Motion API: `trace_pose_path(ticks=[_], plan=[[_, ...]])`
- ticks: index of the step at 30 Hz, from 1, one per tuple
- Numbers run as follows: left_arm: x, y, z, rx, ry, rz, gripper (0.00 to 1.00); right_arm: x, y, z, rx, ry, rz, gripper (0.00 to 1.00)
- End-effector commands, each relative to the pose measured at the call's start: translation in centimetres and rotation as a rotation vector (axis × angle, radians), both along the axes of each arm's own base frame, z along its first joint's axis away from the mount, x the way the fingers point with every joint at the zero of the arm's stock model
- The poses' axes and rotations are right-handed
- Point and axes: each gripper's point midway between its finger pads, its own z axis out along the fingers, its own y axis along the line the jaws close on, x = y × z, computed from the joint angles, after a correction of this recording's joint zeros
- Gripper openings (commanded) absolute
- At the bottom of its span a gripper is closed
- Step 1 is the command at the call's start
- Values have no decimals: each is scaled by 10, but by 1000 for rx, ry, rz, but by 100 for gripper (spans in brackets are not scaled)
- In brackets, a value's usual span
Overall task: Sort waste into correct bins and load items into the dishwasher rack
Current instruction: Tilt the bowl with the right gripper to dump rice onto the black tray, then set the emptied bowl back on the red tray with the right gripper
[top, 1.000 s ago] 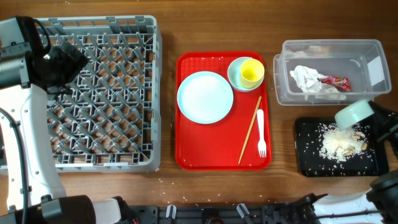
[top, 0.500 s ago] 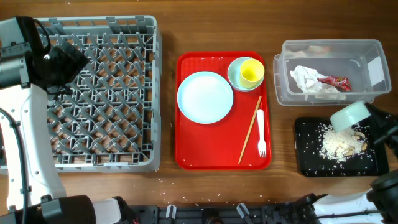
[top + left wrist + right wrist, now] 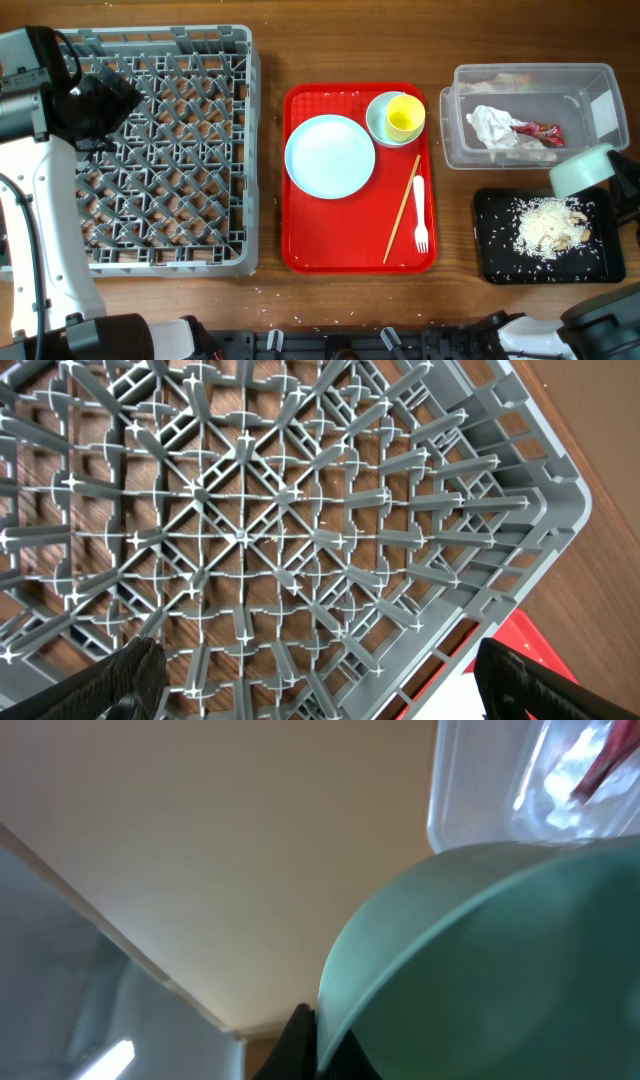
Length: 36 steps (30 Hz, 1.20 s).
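1. Wooden table (image 3: 270, 40): bears everything listed.
2. Dishwasher rack (image 3: 165, 150): grey peg crate at the left of the table, with no dishes in it. The left gripper (image 3: 320, 682) hangs over its far-left part, fingers spread wide apart and holding nothing.
3. Red serving tray (image 3: 300, 250): centre of the table, just right of the rack.
4. Clear tub (image 3: 530, 68): far right.
5. Black tray (image 3: 495, 255): near right, just in front of the clear tub.
6. Plate (image 3: 330, 156): pale blue-green, lying flat on the far-left part of the red serving tray.
7. Nested bowl (image 3: 380, 122): at the far-right corner of the red serving tray, touching the plate's edge.
8. Held bowl (image 3: 582, 168): pale green and tilted, above the far-right edge of the black tray, just in front of the clear tub. The right gripper (image 3: 318, 1045) is clamped on its rim.
9. Yellow cup (image 3: 405, 116): upright inside the nested bowl.
10. Napkin (image 3: 490, 125): white and crumpled, inside the clear tub.
11. Chopsticks (image 3: 402, 208): lying at a slant on the right part of the red serving tray.
12. Fork (image 3: 421, 215): white, just right of the chopsticks, tines toward the near side.
13. Wrapper (image 3: 540, 129): red, inside the clear tub, against the napkin's right side.
14. Food scraps (image 3: 548, 228): whitish heap on the black tray, with loose grains scattered around it.
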Motion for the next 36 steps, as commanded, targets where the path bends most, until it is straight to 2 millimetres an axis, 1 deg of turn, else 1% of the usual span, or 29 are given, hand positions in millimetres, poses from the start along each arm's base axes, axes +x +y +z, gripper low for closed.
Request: trace_pose_path(ticks=[1,2,4,5,6,7,9,10,12,13,14,15,17,18,20,21,23,24,25,26,28,31,35,36], plan=[[-1,4,1,10,-3,15,100,4,24,5,-79,-15,69,4],[-1,4,1,10,-3,15,100,5,31,1,-114,16,96,4],[-1,4,1,10,-3,15,100,8,57,4,-242,9,179,4],[-1,4,1,10,-3,15,100,12,78,8,-343,-2,244,4],[-1,4,1,10,-3,15,100,16,96,11,-433,22,294,4],[-1,4,1,10,-3,15,100,18,114,9,-534,84,328,4],[-1,4,1,10,-3,15,100,19,146,6,-679,165,376,4],[-1,4,1,10,-3,15,100,18,169,5,-750,186,414,4],[-1,4,1,10,-3,15,100,13,225,-4,-884,236,503,4],[-1,4,1,10,-3,15,100,12,242,-8,-931,244,526,4],[-1,4,1,10,-3,15,100,11,260,-15,-989,250,553,4],[-1,4,1,10,-3,15,100,7,288,-26,-1072,247,598,4],[-1,4,1,10,-3,15,100,1,333,-55,-1175,282,645,4],[-1,4,1,10,-3,15,100,0,354,-66,-1212,260,686,4],[-1,4,1,10,-3,15,100,-2,404,-93,-1285,177,792,4],[-1,4,1,10,-3,15,100,-4,419,-107,-1308,166,827,4],[-1,4,1,10,-3,15,100,-11,440,-138,-1341,180,892,4],[-1,4,1,10,-3,15,100,-14,446,-153,-1356,196,920,4],[-1,4,1,10,-3,15,100,-16,447,-162,-1367,213,936,4],[-1,4,1,10,-3,15,100,-19,448,-167,-1370,223,949,4],[-1,4,1,10,-3,15,100,-23,452,-165,-1343,217,975,4],[-1,4,1,10,-3,15,100,-35,459,-165,-1283,219,1043,4],[-1,4,1,10,-3,15,100,-47,448,-173,-1315,283,1076,4],[-1,4,1,10,-3,15,100,-56,448,-175,-1322,303,1095,5]])
